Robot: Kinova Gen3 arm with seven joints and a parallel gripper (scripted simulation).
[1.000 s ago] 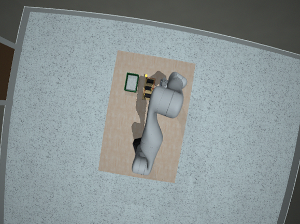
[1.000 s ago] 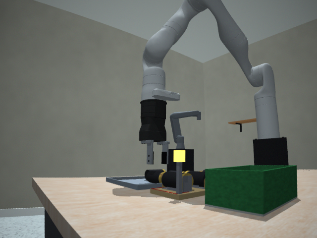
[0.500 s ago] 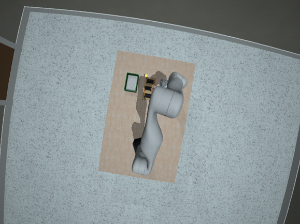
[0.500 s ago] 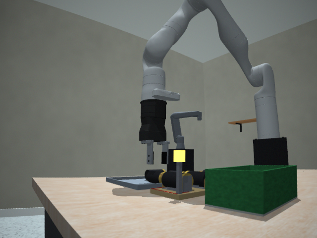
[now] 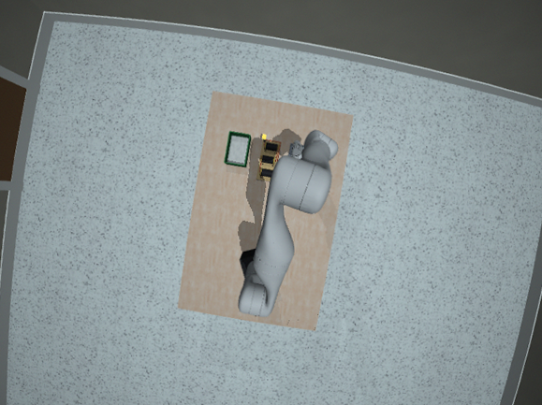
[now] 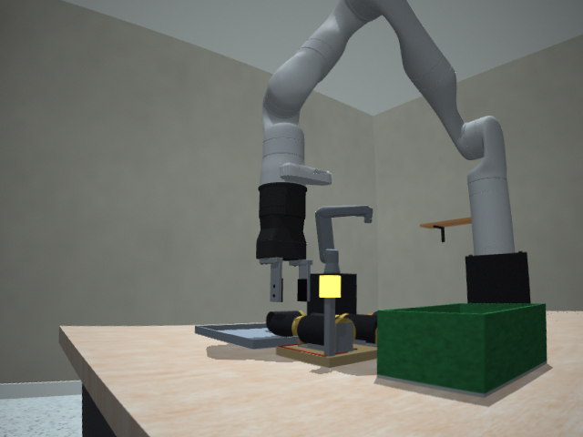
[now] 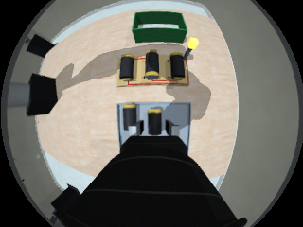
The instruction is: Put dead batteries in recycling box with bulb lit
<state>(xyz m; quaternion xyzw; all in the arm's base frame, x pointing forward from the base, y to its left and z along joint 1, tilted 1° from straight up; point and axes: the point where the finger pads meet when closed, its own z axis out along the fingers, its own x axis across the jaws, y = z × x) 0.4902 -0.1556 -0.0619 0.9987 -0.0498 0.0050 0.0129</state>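
Note:
The gripper [image 6: 290,290] [image 7: 154,127] is open and empty, pointing down above the grey tray [image 6: 223,335] [image 7: 184,113]. In the wrist view, a black battery with a gold end [image 7: 154,122] shows between the fingertips, below them on the tray. A second battery [image 7: 130,116] lies to its left; the gripper body hides the near part of the tray. Three batteries, left [image 7: 127,67], middle [image 7: 151,62] and right [image 7: 177,65], sit in the holder board [image 7: 137,76]. The bulb [image 5: 263,136] [image 6: 329,286] [image 7: 193,43] glows yellow. The green recycling box [image 5: 227,150] [image 6: 431,350] [image 7: 158,35] stands upright; no battery shows inside.
The holder board lies between the tray and the green box. The bulb's post [image 6: 329,329] rises from the board's corner nearest the exterior camera. The arm [image 5: 275,248] reaches over the table [image 5: 200,234] and hides part of the board and the tray in the top view.

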